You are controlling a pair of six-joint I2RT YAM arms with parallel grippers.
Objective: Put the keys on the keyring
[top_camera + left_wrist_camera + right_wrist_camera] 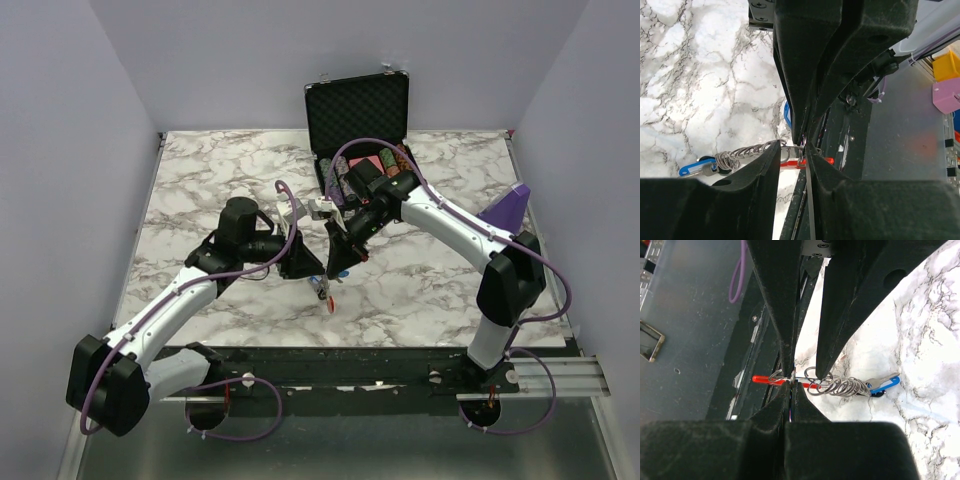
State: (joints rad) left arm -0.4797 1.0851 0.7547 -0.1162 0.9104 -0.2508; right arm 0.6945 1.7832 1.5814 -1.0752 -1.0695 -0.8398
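The keyring point(762, 379), a red-and-silver oval loop lying 9-to-3 o'clock, is clamped by the right gripper point(790, 387). The left gripper point(805, 374), narrowly parted, straddles wire rings point(840, 387) toward 3 o'clock; hold unclear

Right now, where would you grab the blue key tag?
I'd pinch the blue key tag across its oblong body, coming from its free end, away from the red keyring. That end sticks out clear, while the left gripper and right gripper crowd the ring side.

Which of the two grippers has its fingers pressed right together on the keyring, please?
The right gripper: its fingers meet on the keyring beside the red part, whereas the left gripper shows a gap between its fingers.
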